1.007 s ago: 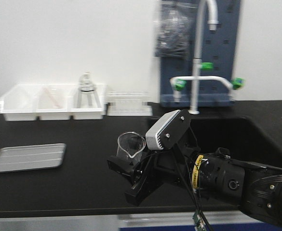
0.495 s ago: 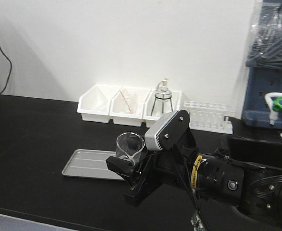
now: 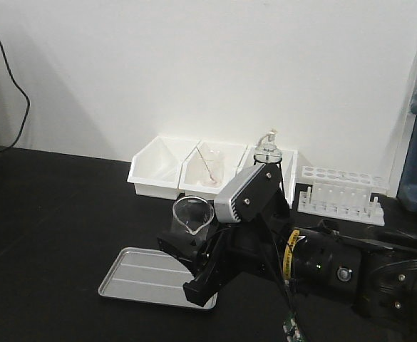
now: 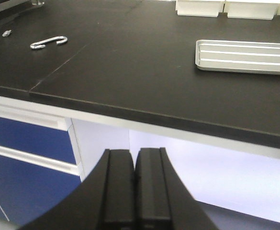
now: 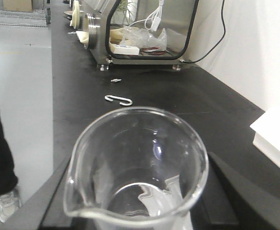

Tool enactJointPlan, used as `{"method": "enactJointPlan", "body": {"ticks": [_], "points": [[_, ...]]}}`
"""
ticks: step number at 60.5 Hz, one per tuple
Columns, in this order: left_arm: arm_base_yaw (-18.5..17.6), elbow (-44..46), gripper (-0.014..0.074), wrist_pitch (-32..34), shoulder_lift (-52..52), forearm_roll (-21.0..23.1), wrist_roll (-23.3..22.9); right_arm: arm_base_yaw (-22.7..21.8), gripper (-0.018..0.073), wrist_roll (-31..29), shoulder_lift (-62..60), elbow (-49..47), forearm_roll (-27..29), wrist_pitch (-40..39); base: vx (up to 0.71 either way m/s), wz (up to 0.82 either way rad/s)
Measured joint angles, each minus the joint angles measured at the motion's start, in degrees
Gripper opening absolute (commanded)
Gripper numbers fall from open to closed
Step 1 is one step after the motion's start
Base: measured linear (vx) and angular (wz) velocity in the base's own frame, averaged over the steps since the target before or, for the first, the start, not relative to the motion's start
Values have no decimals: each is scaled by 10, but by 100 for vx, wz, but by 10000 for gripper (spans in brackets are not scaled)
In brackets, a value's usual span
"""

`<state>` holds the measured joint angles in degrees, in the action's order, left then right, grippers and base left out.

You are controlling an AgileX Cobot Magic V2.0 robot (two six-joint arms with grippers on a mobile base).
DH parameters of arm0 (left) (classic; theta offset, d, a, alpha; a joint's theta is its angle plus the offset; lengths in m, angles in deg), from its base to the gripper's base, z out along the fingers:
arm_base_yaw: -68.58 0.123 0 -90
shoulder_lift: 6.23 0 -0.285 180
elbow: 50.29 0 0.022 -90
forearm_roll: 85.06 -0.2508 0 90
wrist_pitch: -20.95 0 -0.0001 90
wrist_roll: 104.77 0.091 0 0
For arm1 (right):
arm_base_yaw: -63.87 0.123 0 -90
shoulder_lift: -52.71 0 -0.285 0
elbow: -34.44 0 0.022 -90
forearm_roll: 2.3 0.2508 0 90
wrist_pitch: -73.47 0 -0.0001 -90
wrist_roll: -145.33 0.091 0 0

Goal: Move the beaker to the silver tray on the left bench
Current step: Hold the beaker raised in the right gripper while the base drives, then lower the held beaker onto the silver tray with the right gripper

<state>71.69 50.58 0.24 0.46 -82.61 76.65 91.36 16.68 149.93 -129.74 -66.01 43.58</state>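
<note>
The small clear beaker (image 3: 191, 217) with a pouring lip is held upright in my right gripper (image 3: 194, 249), whose black fingers are shut on its sides. It fills the right wrist view (image 5: 137, 167). It hangs above the near right part of the silver tray (image 3: 147, 278), which lies flat on the black bench. The tray also shows in the left wrist view (image 4: 245, 56) at the upper right. My left gripper (image 4: 134, 165) is shut and empty, above and in front of the bench edge.
White open-front bins (image 3: 179, 174) stand at the back wall, with a flask (image 3: 267, 153) in the right one and a test tube rack (image 3: 342, 194) beside them. A metal hook (image 4: 48, 42) lies on the bench at left. Blue cabinet fronts (image 4: 25, 143) sit under the bench.
The view has swung left along the bench. The tray has come from the left to under my right gripper and beaker. The grip on the beaker is unchanged.
</note>
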Motion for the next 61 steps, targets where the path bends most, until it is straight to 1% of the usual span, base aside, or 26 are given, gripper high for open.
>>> {"method": "enactJointPlan", "body": {"ticks": [29, 61], "points": [[0, 0, 1, 0, 0, 0, 0, 0, -11, 0, 0, 0, -1, 0, 17, 0], [0, 0, 1, 0, 0, 0, 0, 0, -11, 0, 0, 0, -1, 0, 10, -7]]}}
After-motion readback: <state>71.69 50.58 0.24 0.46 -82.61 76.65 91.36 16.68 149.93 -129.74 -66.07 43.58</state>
